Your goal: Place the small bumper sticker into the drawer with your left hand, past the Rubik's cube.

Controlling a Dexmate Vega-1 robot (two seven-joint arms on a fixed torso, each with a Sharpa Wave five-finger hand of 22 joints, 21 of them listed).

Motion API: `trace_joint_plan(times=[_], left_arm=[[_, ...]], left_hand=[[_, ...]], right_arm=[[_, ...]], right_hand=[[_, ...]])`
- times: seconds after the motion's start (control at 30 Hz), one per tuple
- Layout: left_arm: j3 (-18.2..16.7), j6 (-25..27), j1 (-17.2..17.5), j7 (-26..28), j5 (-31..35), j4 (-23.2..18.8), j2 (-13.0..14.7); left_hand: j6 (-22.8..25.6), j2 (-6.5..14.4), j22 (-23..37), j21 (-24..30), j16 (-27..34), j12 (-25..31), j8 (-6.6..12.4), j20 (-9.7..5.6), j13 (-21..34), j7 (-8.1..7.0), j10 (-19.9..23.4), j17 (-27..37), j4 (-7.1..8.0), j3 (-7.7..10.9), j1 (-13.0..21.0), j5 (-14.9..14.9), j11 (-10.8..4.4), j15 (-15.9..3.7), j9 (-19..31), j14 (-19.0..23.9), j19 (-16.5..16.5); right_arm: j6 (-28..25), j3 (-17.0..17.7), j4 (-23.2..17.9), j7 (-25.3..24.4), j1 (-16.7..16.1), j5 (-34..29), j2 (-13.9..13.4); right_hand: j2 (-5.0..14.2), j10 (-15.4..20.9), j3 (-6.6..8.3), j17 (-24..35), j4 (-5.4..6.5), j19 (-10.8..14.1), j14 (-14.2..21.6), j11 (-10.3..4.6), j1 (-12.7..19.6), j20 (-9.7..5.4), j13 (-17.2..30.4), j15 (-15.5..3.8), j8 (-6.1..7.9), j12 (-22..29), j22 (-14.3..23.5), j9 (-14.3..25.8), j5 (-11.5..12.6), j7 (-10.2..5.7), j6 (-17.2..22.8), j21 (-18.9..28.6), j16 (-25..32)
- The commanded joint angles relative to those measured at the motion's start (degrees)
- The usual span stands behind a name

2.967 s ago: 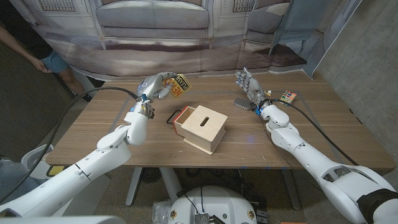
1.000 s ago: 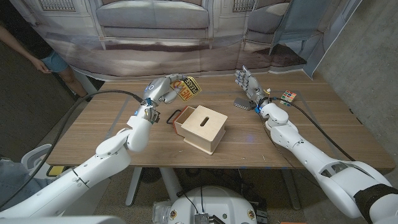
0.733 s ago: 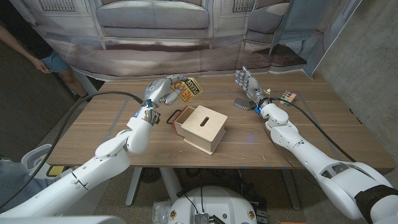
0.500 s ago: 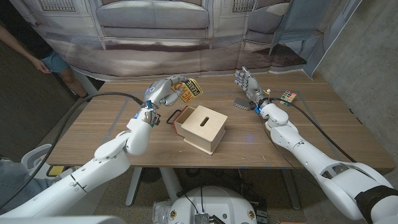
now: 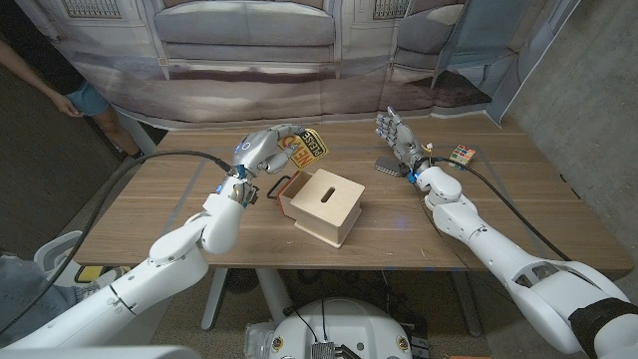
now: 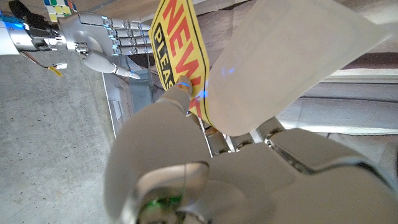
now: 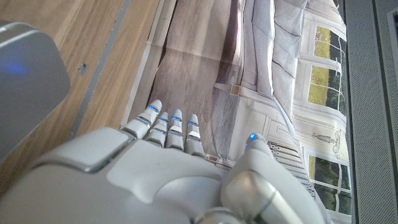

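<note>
My left hand (image 5: 265, 148) pinches the small yellow bumper sticker (image 5: 305, 146) in the air, behind and above the wooden box's (image 5: 327, 205) open drawer (image 5: 282, 187). Up close, the sticker (image 6: 180, 50) shows red and black lettering above my left hand (image 6: 205, 162). My right hand (image 5: 394, 133) stands upright at the table's far right with fingers apart and nothing in it; its palm (image 7: 143, 180) faces the wrist camera. The Rubik's cube (image 5: 461, 156) lies on the table right of that hand, and it also shows as the cube (image 6: 57, 7) beyond my right hand (image 6: 102, 45).
A grey flat object (image 5: 388, 166) lies on the table just in front of my right hand. A person (image 5: 60, 85) stands at the far left behind the table. The wooden table (image 5: 199, 239) has bare surface left of the box and along the front edge.
My left hand has carried the sticker a little to the right, behind the open drawer. My right hand has stayed in place.
</note>
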Motion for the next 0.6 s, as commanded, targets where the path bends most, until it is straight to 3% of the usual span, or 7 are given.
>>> trace_joint_plan(times=[0.03, 0.6], left_arm=[[1.08, -0.7, 0.03, -0.93, 1.27, -0.18, -0.23], [1.55, -2.12, -0.17, -4.28, 0.51, -1.11, 0.14]], left_hand=[[0.54, 0.11, 0.08, 0.36, -0.13, -0.17, -0.34, -0.07, 0.13, -0.21, 0.38, 0.31, -0.05, -0.01, -0.47, 0.1, -0.25, -6.13, 0.23, 0.26, -0.32], [0.36, -0.3, 0.07, 0.19, -0.45, -0.31, -0.55, 0.15, 0.12, -0.11, 0.09, 0.29, 0.06, -0.31, -0.92, 0.0, -0.47, -5.84, 0.23, -0.52, -0.84]], right_arm=[[1.13, -0.16, 2.1, 1.08, 1.14, 0.05, 0.74], [1.29, -0.15, 3.44, 1.82, 1.93, 0.33, 1.18]], right_hand=[[0.65, 0.42, -0.18, 0.23, -0.18, 0.35, 0.74, -0.19, -0.08, -0.11, 0.14, 0.0, 0.05, -0.31, 0.1, 0.22, 0.05, 0.05, 0.54, -0.03, -0.11], [0.69, 0.43, -0.19, 0.23, -0.22, 0.35, 0.72, -0.16, -0.04, -0.13, 0.14, 0.07, 0.05, -0.32, 0.1, 0.22, 0.05, 0.05, 0.54, -0.03, -0.12]])
